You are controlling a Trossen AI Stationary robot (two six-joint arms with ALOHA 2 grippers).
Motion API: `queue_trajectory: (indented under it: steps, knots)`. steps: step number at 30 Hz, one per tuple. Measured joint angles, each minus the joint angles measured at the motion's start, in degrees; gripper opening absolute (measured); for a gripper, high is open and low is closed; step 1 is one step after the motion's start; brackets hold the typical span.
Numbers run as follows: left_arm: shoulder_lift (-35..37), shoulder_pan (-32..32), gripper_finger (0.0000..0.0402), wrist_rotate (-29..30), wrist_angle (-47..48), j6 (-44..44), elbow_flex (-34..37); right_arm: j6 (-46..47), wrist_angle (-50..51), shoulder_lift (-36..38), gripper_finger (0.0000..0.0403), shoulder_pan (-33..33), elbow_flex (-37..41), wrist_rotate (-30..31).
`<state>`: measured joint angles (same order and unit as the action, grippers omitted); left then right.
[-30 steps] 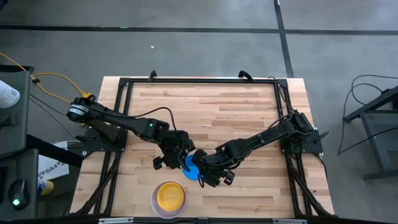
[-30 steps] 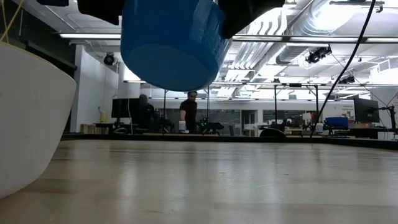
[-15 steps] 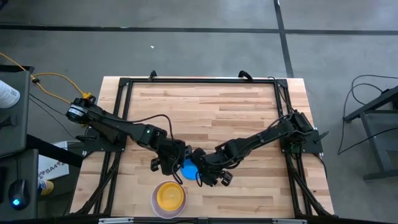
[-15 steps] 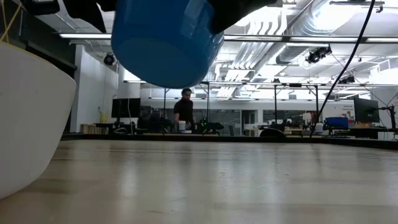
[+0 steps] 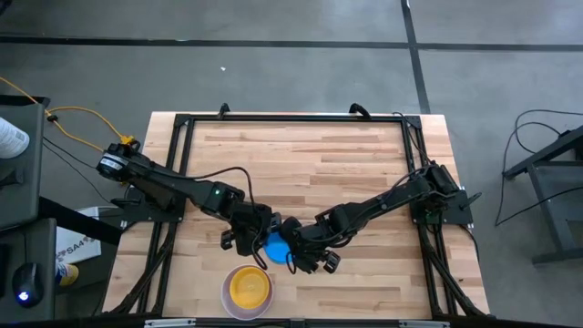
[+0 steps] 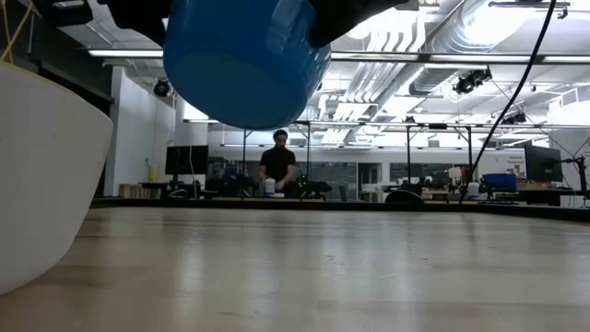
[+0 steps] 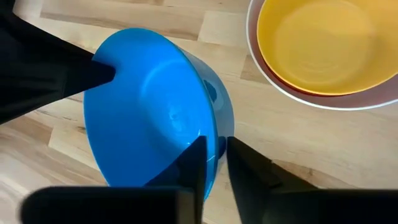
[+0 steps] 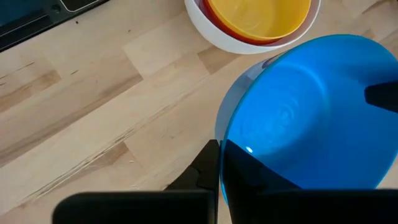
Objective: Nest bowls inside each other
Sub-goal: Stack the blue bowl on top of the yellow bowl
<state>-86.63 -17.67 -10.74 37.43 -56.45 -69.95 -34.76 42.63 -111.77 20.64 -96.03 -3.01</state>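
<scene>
A blue bowl (image 5: 273,247) hangs tilted above the table's near middle, also seen in the low view (image 6: 244,65). My left gripper (image 5: 258,242) is closing on its left rim, and my right gripper (image 5: 293,250) is shut on the opposite rim. Near the front edge a white bowl (image 5: 227,298) rests on its base. Inside it sits a yellow bowl (image 5: 248,286), with a red rim (image 7: 292,88) showing between the two. My left gripper (image 7: 216,165) has the blue bowl's rim (image 7: 211,140) between its fingers, one finger (image 7: 193,171) inside and one (image 7: 249,177) outside the wall. It slants down from the table's left. The bowl is tilted and clear of the table. My right gripper (image 8: 219,168) pinches the opposite rim (image 8: 221,134). One finger (image 8: 208,167) lies outside the wall, and the other shows dark against the blue inside. It slants down from the table's right. The bowl hangs clear of the table.
The stack in the white bowl (image 6: 37,175) stands just near-left of the held bowl. A black frame (image 5: 291,117) runs around the wooden tabletop, with bare wood toward the far side. A person stands far off in the room behind.
My left gripper has turned a little, closing on the blue bowl's left rim. The bowl stays lifted in my right gripper and has shifted slightly toward the table's left.
</scene>
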Motion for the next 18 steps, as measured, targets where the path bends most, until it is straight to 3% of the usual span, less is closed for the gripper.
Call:
queue_trajectory:
  steps: [5, 18]
  knots:
    - [0.0, 0.0, 0.001, -0.4, 0.39, 0.25, 0.0, -0.03, 0.07, 0.0, 0.0004, 0.0, 0.0, -0.04]
    - [-0.02, -0.02, 0.0003, -0.42, -0.12, 1.25, 0.02, 0.02, -0.07, 0.0, 0.0009, 0.0, 0.0, 0.0]
